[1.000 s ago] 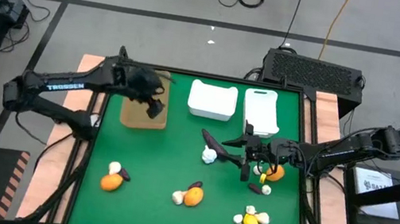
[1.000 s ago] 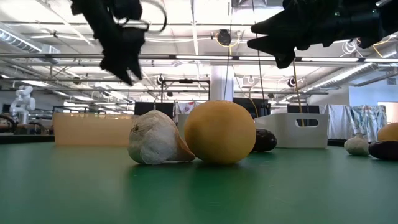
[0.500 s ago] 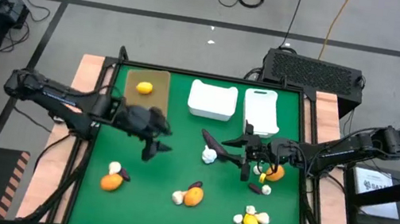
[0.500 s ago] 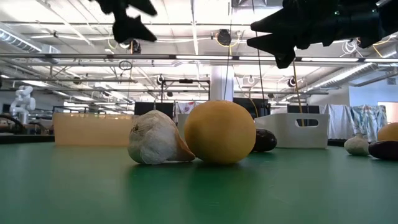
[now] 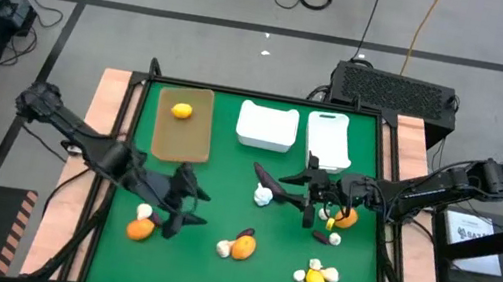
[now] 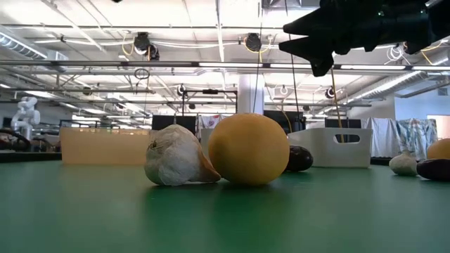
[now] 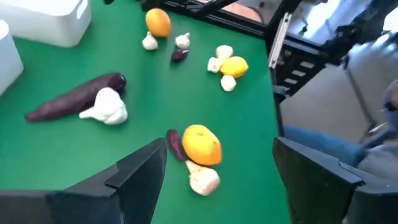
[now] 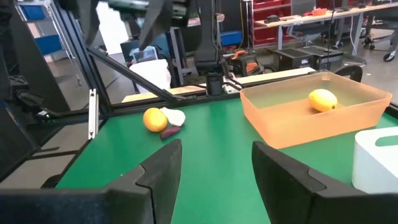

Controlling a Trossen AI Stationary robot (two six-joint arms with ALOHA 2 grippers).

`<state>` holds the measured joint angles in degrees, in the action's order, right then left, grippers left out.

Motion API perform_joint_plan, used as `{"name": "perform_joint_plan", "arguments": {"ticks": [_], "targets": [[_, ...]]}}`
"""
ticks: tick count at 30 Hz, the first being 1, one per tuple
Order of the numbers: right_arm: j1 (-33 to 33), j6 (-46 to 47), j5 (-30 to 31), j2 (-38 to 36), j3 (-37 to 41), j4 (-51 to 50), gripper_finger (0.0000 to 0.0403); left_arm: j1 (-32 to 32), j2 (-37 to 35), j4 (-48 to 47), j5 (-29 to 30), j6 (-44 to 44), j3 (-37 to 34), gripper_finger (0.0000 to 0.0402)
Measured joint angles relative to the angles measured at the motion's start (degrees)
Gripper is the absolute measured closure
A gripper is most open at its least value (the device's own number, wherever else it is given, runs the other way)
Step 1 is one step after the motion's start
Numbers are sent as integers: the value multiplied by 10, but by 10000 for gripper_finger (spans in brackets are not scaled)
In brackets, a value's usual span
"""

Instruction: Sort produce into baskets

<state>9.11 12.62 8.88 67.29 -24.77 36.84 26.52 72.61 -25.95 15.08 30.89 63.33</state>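
A yellow fruit (image 5: 181, 110) lies in the tan tray (image 5: 192, 147) at the far left. Beside it stand two white bins (image 5: 267, 125) (image 5: 330, 140). My left gripper (image 5: 187, 206) (image 7: 217, 163) hangs open over the near left of the mat. It is between an orange with a garlic bulb (image 5: 140, 228) and another orange group (image 5: 243, 247) (image 7: 202, 144), and holds nothing. My right gripper (image 5: 308, 199) (image 8: 214, 165) is open and level, pointing toward the table's left. A long eggplant (image 7: 74, 102) and a garlic bulb (image 5: 264, 197) lie on the mat just ahead of it.
More produce lies on the mat at the near right: a yellow fruit with garlic bulbs (image 5: 316, 279), and an orange (image 5: 346, 218) with garlic and a small purple piece (image 5: 321, 237) under my right arm. In the low view a garlic (image 6: 176, 156) and an orange (image 6: 248, 149) lie close to the camera.
My left gripper has swung from over the tan tray toward the table's near edge, turning as it went, and has risen out of the low view. The yellow fruit it covered now shows lying in the tray. My right arm has kept still.
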Motion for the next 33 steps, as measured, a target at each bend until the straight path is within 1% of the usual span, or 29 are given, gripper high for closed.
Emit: {"name": "perform_joint_plan", "arguments": {"ticks": [3, 9, 12, 14, 19, 22, 26, 29, 33], "targets": [[0, 3, 0, 0, 0, 2, 216, 3, 54, 21, 0, -24, -1, 102], [0, 17, 0, 0, 0, 3, 216, 1, 174, 141, -15, -116, -1, 102], [1, 26, 0, 0, 0, 3, 216, -1, 219, 191, -19, -132, -1, 102], [3, 32, -1, 0, 0, 3, 216, -5, 239, 192, -43, -130, 6, 102], [8, 31, -2, 0, 0, 4, 216, -17, 272, 195, -73, -59, 50, 102], [8, 32, -2, 0, 0, 13, 216, -31, 293, 184, -92, 4, 89, 102], [8, 32, -2, 0, 0, 18, 216, -54, 318, 89, -117, 75, 158, 102], [8, 32, -2, 0, 0, 19, 216, -68, 339, 18, -118, 136, 199, 102], [8, 32, -2, 0, 0, 18, 216, -75, 369, -18, -130, 182, 231, 102]]}}
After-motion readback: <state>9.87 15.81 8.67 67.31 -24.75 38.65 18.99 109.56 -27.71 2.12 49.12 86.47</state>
